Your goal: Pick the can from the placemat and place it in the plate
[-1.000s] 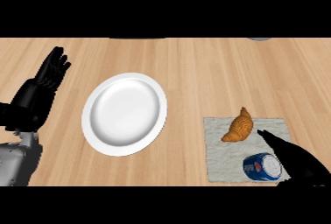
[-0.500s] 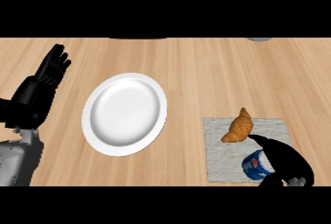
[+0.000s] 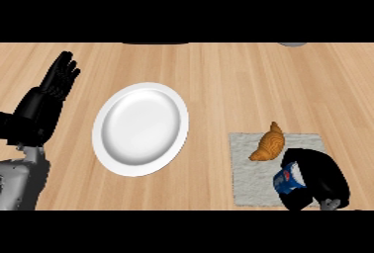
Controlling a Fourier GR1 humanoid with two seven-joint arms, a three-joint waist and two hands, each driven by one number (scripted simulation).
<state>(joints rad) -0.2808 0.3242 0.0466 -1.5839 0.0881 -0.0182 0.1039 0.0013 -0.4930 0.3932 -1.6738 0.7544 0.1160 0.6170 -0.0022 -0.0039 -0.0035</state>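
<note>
Head view. We see the right hand (image 3: 315, 180) at the lower right, now lying over the can (image 3: 286, 181), with its fingers (image 3: 295, 201) curled around the can's far side so that only a strip of blue and white label shows at their left. A second ago the same hand stood just to the right of the can, which was then in full sight; half a second ago it had begun to cover it. We read this as the grasp closing (whether the thumb has met the near side we cannot tell, since the hand hides it).

The can remains on the placemat (image 3: 248, 188), inside the curl of the fingers and not yet raised, as far as we can judge. A croissant (image 3: 267, 144) lies on the same mat just beyond the fingertips, close to the hand but apart from it. The plate (image 3: 139, 128) sits well to the left of the fingers, across bare counter (image 3: 219, 84), with nothing on it.

The left hand (image 3: 50, 99) rests at the left edge, fingers straight and up, unchanged over the three moments.

For the task, the change means the pick is nearly secured; lifting and the carry leftward to the plate are both left to do, and the lift should clear the croissant.
</note>
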